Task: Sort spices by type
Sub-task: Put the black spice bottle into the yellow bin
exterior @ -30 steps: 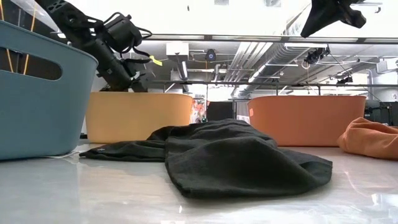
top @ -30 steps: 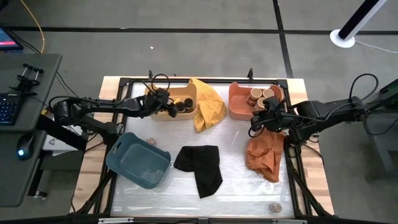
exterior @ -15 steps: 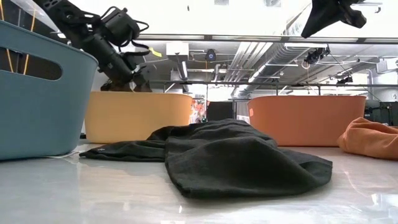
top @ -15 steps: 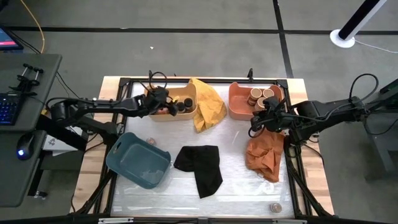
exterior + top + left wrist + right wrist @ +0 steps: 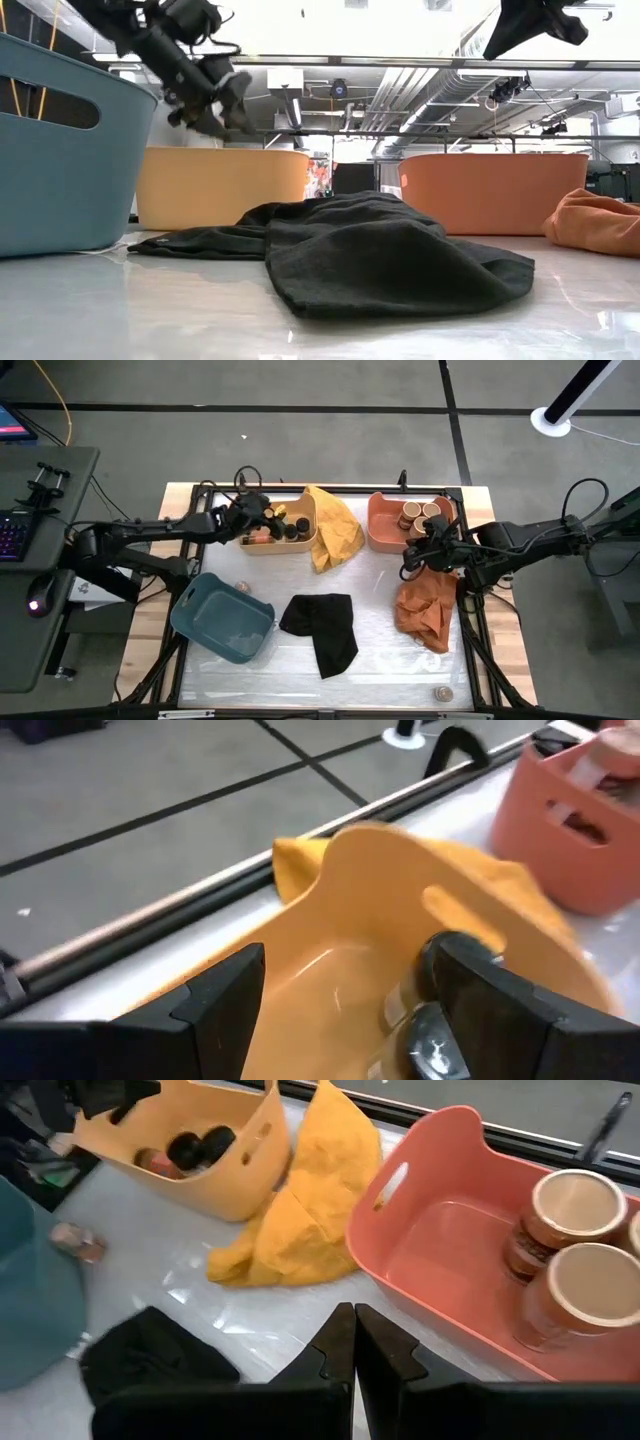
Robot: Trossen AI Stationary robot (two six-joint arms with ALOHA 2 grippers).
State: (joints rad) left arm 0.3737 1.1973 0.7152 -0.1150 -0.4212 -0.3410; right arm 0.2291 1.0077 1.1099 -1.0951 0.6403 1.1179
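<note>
A: While the near edge holds only one stray wood-lidded jar [image 5: 441, 692], what sits farther in?

B: Mid-table lie the black cloth [image 5: 322, 628], the blue tray [image 5: 222, 618] at left with another small jar [image 5: 241, 587] just beyond it, and the rust-orange cloth [image 5: 428, 608] at right. The right gripper [image 5: 410, 561] waits over that cloth's far end, fingers pressed together.

A: And the far row?

B: The yellow tray [image 5: 304, 512] holds black-lidded jars [image 5: 295, 528]; the coral tray [image 5: 381, 530] holds wood-lidded jars [image 5: 421, 514]. The left gripper [image 5: 252, 520] hovers above the yellow tray, fingers spread and holding nothing.

A: How would a jar handle?

B: Probably light, rigid and smooth-sided, possibly glass, so it could slip or crack if dropped. I'd pinch it across the body just under the lid, upright, with the fingers square on the cylinder.
</note>
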